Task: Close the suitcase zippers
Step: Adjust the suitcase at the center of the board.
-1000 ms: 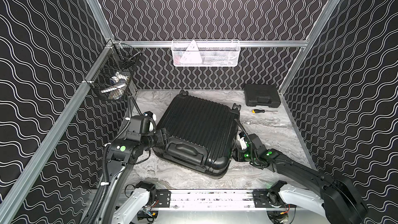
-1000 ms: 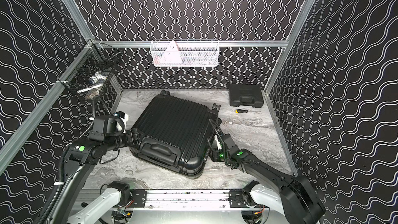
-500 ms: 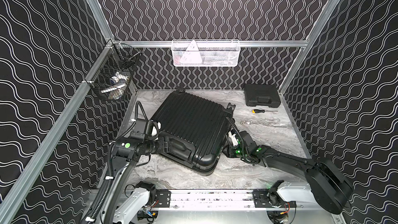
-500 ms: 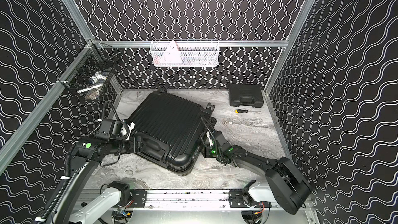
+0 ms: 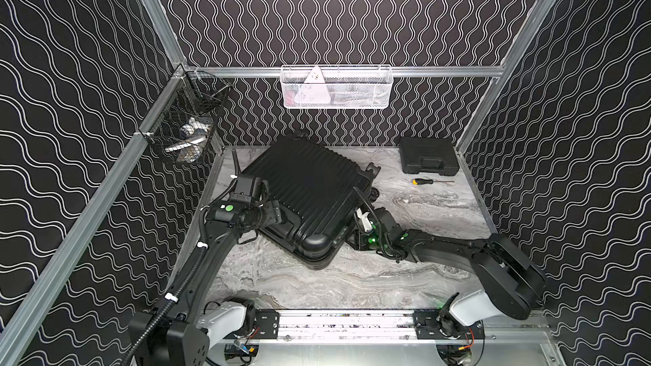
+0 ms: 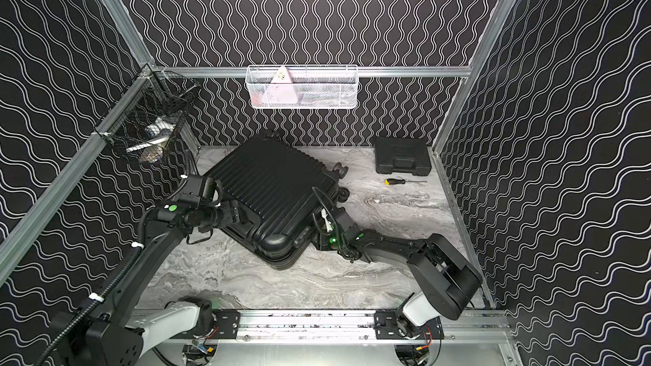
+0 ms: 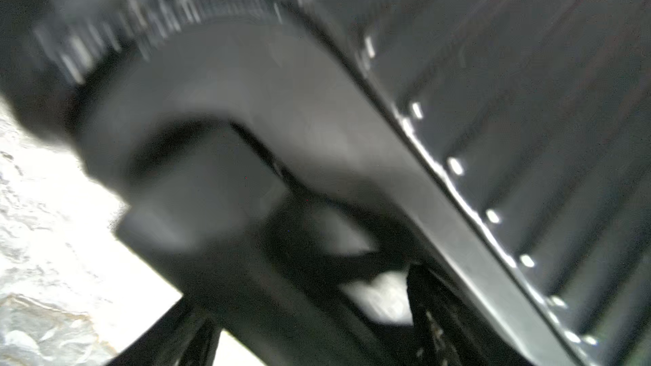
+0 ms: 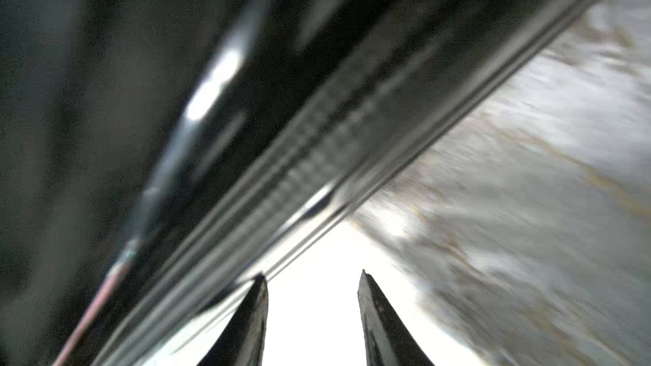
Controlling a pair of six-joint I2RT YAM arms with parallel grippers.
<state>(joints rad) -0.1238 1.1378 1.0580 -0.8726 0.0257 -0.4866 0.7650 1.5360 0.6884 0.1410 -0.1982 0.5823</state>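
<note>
The suitcase lies flat and shut on the table, a little toward 10 o'clock from the middle. Within the last second it has swung round. Its handle side used to face 6 o'clock and now faces about 8 o'clock, so a rounded corner points at 6 o'clock instead. The wheels stay out toward 2 o'clock.

The right wrist view shows the zippers as a blurred band along the seam, and we can make out no pull there.

The left gripper sits against the handle side at 8 o'clock. Its wrist view is smeared by motion, so we cannot tell whether it is spread or clamped on the handle. The right gripper has followed the case in to its 4 o'clock side. Its fingers are spread with only bare table between them, just short of the seam.

We judge that this was a repositioning turn to bring the seam within the right arm's reach, and that no pull has been taken yet.

The tool case and the screwdriver lie well apart at 1 o'clock.
</note>
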